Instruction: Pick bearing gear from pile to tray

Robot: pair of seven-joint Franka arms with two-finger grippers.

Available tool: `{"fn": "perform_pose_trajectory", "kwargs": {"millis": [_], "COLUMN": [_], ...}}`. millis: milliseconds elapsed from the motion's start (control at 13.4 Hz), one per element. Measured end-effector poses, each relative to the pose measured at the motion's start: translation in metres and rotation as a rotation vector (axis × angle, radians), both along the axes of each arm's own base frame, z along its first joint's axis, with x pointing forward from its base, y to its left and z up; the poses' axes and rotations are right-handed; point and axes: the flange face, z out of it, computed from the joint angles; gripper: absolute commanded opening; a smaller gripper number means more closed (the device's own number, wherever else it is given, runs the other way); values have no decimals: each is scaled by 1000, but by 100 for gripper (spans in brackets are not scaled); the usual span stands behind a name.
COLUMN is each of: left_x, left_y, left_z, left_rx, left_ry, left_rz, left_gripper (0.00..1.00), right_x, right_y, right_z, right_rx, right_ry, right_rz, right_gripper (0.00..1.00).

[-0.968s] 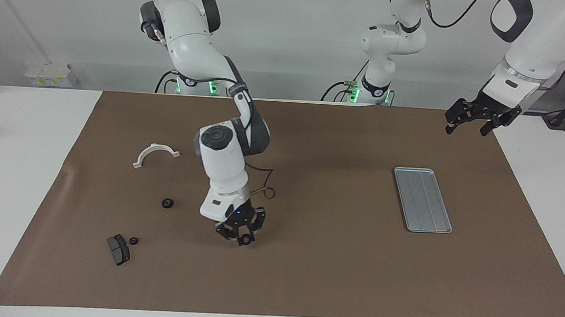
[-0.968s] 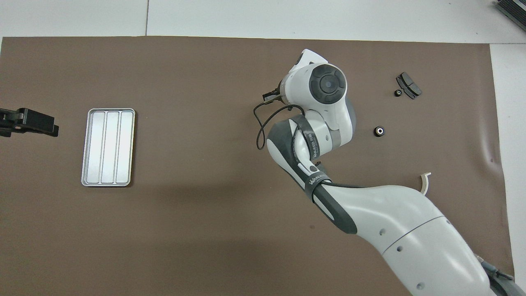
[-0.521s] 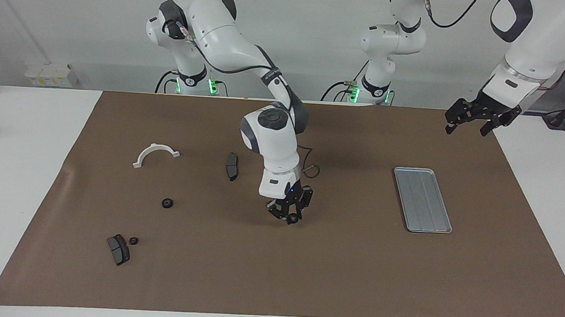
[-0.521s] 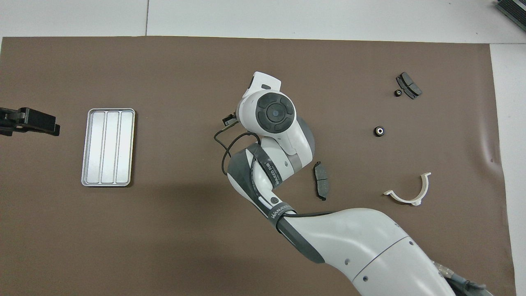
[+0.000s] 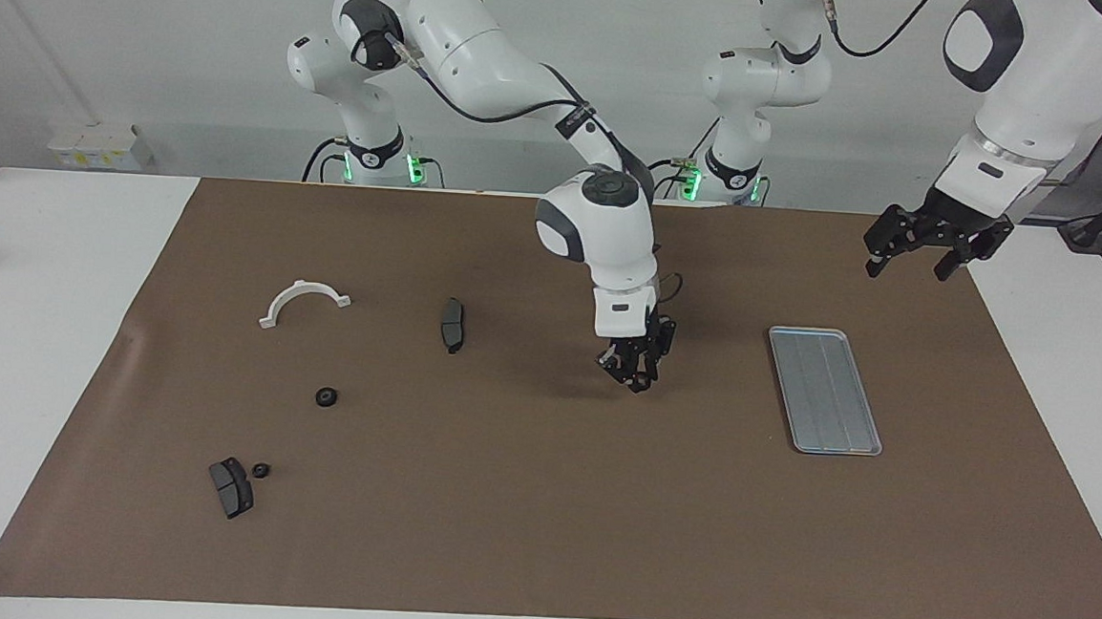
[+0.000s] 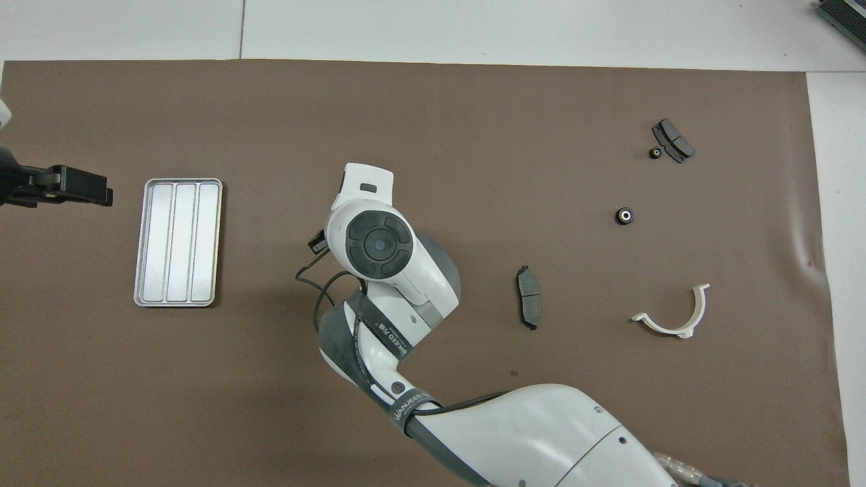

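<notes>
My right gripper (image 5: 638,378) hangs over the middle of the brown mat, between the pile and the tray (image 5: 824,388), shut on a small black bearing gear (image 5: 640,386). In the overhead view its own wrist hides it. The silver ridged tray (image 6: 178,242) lies flat toward the left arm's end of the table. Another black bearing gear (image 5: 326,397) lies on the mat in the pile, and a smaller one (image 5: 261,470) rests beside a dark brake pad (image 5: 231,487). My left gripper (image 5: 932,251) waits open in the air over the mat's corner beside the tray.
A second brake pad (image 5: 452,325) lies on the mat beside the right arm's elbow. A white half-ring bracket (image 5: 303,302) sits toward the right arm's end of the table. White tabletop borders the mat (image 5: 537,538) on three sides.
The right arm has carried the bearing gear from beside the pile toward the tray, uncovering the second brake pad. The left gripper has barely shifted.
</notes>
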Motion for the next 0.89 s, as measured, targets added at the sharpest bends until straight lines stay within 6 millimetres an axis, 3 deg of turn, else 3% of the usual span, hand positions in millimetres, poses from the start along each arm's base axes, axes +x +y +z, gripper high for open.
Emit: {"fn": "perform_pose_trajectory", "kwargs": {"millis": [149, 372, 596, 745, 894], "left_x": [0, 3, 15, 29, 34], "left_y": [-6, -23, -51, -82, -111], "left_z": [-6, -19, -59, -97, -126], "left_rx": [-2, -14, -36, -56, -62], "left_ry": [-6, -34, -37, -32, -6], "left_rz": [7, 70, 180, 272, 329], "left_gripper": [100, 100, 100, 100, 100], "right_x": [-6, -14, -5, 19, 56], "right_y": [3, 10, 0, -30, -85], "right_z": [-8, -10, -9, -8, 0], "right_rx": [-10, -14, -23, -46, -90], "right_ry": [2, 6, 5, 17, 36], "right_rz": [13, 27, 8, -38, -72], "right_gripper": [79, 88, 89, 89, 89]}}
